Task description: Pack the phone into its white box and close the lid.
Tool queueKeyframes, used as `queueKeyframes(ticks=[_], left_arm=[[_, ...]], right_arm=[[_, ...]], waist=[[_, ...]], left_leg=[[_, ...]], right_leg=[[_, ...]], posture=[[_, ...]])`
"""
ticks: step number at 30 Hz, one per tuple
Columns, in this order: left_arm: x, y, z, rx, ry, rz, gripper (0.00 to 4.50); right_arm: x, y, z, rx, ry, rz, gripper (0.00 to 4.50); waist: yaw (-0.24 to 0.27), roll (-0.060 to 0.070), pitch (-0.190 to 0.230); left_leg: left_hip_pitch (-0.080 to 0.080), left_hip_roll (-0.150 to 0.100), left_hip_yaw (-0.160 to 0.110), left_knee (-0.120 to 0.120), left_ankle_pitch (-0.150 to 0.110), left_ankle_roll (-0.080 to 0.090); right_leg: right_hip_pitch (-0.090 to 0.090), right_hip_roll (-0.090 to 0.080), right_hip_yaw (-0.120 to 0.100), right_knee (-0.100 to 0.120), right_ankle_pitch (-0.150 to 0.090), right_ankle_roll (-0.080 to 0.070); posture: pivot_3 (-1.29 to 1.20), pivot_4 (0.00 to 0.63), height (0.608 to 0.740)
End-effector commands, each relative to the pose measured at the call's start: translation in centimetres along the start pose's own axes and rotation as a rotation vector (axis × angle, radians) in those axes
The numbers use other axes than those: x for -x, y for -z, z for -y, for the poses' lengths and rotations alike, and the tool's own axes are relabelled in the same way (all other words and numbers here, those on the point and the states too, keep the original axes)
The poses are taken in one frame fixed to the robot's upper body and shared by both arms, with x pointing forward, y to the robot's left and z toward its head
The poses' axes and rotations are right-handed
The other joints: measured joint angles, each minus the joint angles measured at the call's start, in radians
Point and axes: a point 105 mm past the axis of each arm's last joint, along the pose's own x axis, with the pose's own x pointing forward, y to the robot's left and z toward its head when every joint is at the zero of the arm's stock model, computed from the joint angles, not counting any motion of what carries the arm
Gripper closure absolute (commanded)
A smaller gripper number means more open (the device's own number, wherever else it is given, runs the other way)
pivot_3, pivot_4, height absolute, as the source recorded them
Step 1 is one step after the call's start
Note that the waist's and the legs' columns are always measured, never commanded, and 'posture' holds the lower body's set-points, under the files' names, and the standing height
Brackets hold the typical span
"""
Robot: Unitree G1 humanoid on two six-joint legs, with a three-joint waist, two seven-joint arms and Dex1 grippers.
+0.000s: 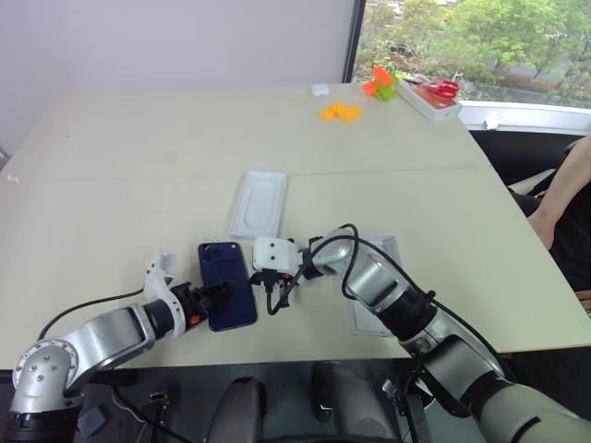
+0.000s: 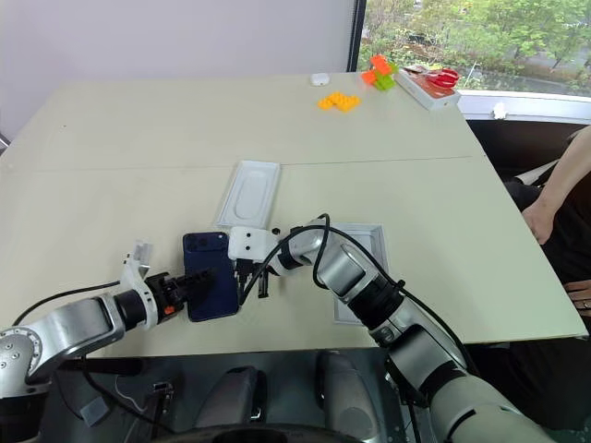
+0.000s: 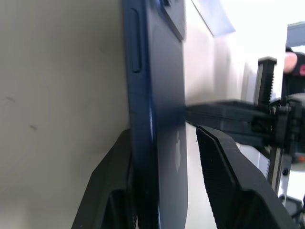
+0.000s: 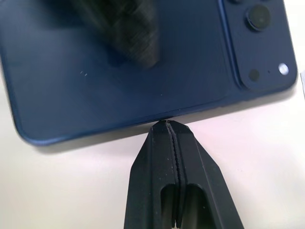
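So the phone (image 1: 226,284) is lying camera-side up on the beige table (image 1: 138,175), lower left of center in the head views, with its camera cluster at the far end. The left gripper (image 1: 224,293) comes in from the lower left and has its fingers (image 3: 228,176) straddling the phone's near-left edge, one finger under the slab and one over its back. In the left wrist view there's a visible gap between the upper finger and the phone, so the jaws are only partway in and not pinching it. The right gripper (image 4: 167,125) is fully closed, both fingers pressed together, with the tips right up against the phone's long right edge. The white box (image 2: 362,269) sits lower right of center, mostly hidden behind the right arm. A flat white insert (image 1: 259,205) with an oval hollow lies just above the phone toward the middle of the table. Up in the top right corner there are some orange blocks (image 1: 340,112), a green and orange toy (image 1: 380,83), and a white tray (image 1: 429,97) with something red in it. A person's arm (image 1: 563,189) shows at the right edge.
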Motion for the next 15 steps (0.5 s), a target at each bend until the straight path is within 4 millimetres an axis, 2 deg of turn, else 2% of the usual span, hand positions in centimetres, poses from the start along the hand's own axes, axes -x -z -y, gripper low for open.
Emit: queueKeyframes(ticks=[1, 7, 10, 13, 15], left_arm=[[0.18, 0.06, 0.22, -0.016, 0.011, -0.005, 2.29], [0.38, 0.03, -0.02, -0.009, 0.008, -0.001, 2.29], [0.52, -0.11, -0.06, -0.005, 0.010, 0.009, 3.10], [0.68, -0.16, -0.07, -0.012, 0.008, 0.010, 4.46], [0.83, -0.25, -0.18, -0.011, 0.005, 0.015, 4.46]], right_arm=[[-0.62, 0.23, -0.66, -0.003, -0.018, -0.008, 4.50], [-0.60, 0.24, -0.60, -0.005, -0.014, -0.008, 4.50], [-0.53, 0.26, -0.52, -0.001, -0.008, -0.009, 4.50], [-0.31, 0.31, -0.30, 0.008, 0.003, -0.012, 4.50], [-0.15, 0.31, -0.15, 0.015, 0.011, -0.014, 4.50]], waist=[[0.000, 0.000, 0.000], [-0.001, 0.000, 0.000], [-0.001, 0.000, 0.001], [-0.001, -0.001, 0.001], [-0.003, -0.001, 0.001]], left_leg=[[0.000, 0.000, 0.000, 0.000, 0.000, 0.000], [0.000, 0.000, 0.000, 0.000, 0.000, 0.000], [0.000, 0.000, 0.000, 0.000, 0.000, 0.000], [0.000, 0.000, -0.001, 0.000, 0.000, 0.000], [-0.001, 0.001, 0.000, 0.000, 0.000, 0.000]], right_leg=[[0.000, 0.000, 0.000, 0.000, 0.000, 0.000], [0.000, 0.000, 0.000, 0.000, 0.000, 0.000], [-0.001, 0.000, 0.000, 0.000, 0.000, 0.000], [-0.001, 0.000, 0.000, 0.000, 0.000, 0.000], [-0.001, 0.000, 0.000, 0.000, 0.000, 0.000]], posture=[[0.00, 0.150, 0.732], [0.00, 0.150, 0.732], [0.00, 0.150, 0.732], [0.00, 0.150, 0.732], [0.00, 0.150, 0.732]])
